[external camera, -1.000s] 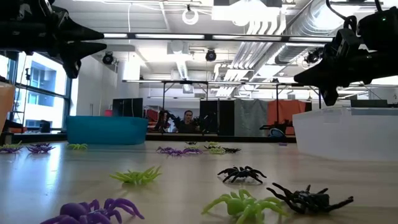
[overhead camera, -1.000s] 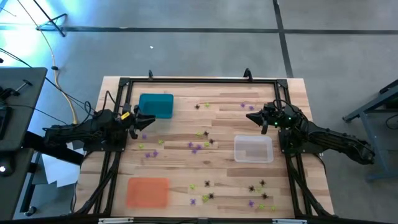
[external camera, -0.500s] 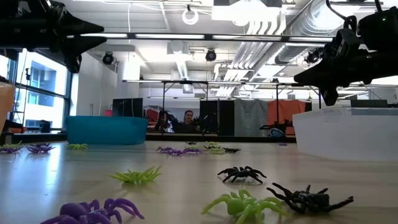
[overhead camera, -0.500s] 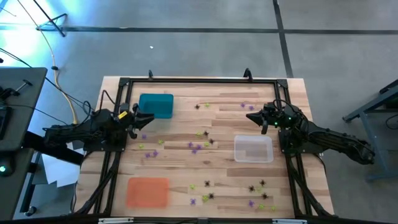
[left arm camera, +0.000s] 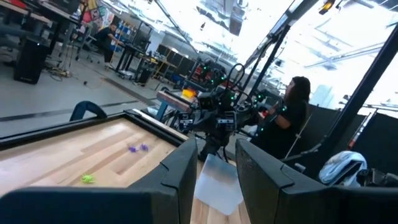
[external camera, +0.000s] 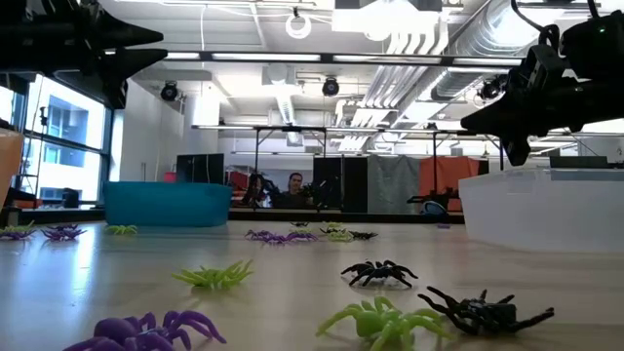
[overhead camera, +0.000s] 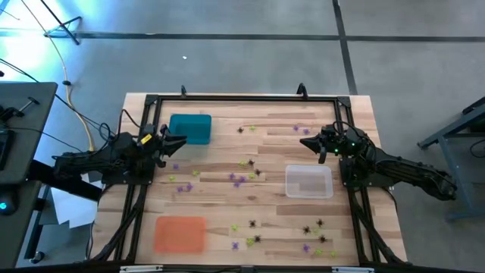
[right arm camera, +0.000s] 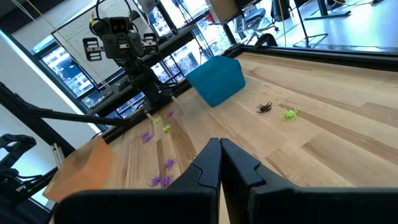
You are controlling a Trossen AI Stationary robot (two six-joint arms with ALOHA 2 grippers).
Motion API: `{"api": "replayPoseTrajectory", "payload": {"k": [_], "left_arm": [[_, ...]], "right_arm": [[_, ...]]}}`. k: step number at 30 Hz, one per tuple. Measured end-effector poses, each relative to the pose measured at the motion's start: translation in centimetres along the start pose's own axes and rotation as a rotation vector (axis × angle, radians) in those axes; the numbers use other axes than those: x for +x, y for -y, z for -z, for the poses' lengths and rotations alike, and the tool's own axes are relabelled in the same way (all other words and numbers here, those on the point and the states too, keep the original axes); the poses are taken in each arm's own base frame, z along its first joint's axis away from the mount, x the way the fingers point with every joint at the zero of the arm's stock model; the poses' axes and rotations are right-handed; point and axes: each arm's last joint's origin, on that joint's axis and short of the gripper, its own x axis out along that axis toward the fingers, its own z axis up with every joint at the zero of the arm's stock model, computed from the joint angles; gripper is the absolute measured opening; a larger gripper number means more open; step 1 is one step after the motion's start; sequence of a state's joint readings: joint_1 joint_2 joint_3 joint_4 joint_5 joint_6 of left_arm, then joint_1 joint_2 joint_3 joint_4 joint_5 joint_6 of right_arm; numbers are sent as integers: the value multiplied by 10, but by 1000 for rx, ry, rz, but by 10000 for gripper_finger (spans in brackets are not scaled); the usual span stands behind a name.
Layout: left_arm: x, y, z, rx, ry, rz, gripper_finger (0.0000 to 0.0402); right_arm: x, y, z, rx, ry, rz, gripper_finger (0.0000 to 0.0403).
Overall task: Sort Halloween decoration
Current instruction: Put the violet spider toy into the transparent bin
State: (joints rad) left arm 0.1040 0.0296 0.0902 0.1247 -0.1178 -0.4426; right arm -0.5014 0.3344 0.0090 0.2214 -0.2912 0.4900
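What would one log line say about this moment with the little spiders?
left gripper: open, empty, by teal tray | right gripper: shut, empty, above table | plastic spiders: scattered on table, unsorted

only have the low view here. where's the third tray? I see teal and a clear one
Observer: A flat orange rectangular tray lies at the near left corner of the wooden table, empty.
Operator: left gripper holding anything?
Observer: No. The left gripper has a gap between its fingers with nothing in it, raised beside the teal rectangular tray.
Operator: right one?
Observer: The right gripper is shut and empty, above the table behind the clear plastic tray.
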Motion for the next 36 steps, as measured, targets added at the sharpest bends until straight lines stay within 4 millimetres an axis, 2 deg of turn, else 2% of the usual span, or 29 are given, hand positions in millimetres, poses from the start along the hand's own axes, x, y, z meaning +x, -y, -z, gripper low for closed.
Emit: {"api": "replayPoseTrajectory", "payload": {"k": [7, 17, 22, 30, 36], "left_arm": [[0, 1, -5, -62, 56, 0, 99], [6, -4, 1, -148, 47, -145, 97], [15, 1, -3, -43, 66, -55, 78], [52, 24, -31, 152, -99, 34, 54], [83, 32, -43, 237, -325, -81, 53]], "right_arm": [[0, 0, 0, 0, 0, 0, 0], [0, 0, 0, 0, 0, 0, 0], [0, 0, 0, 0, -1, 0, 0], [0, 0, 0, 0, 0, 0, 0], [0, 0, 0, 0, -1, 0, 0]]}}
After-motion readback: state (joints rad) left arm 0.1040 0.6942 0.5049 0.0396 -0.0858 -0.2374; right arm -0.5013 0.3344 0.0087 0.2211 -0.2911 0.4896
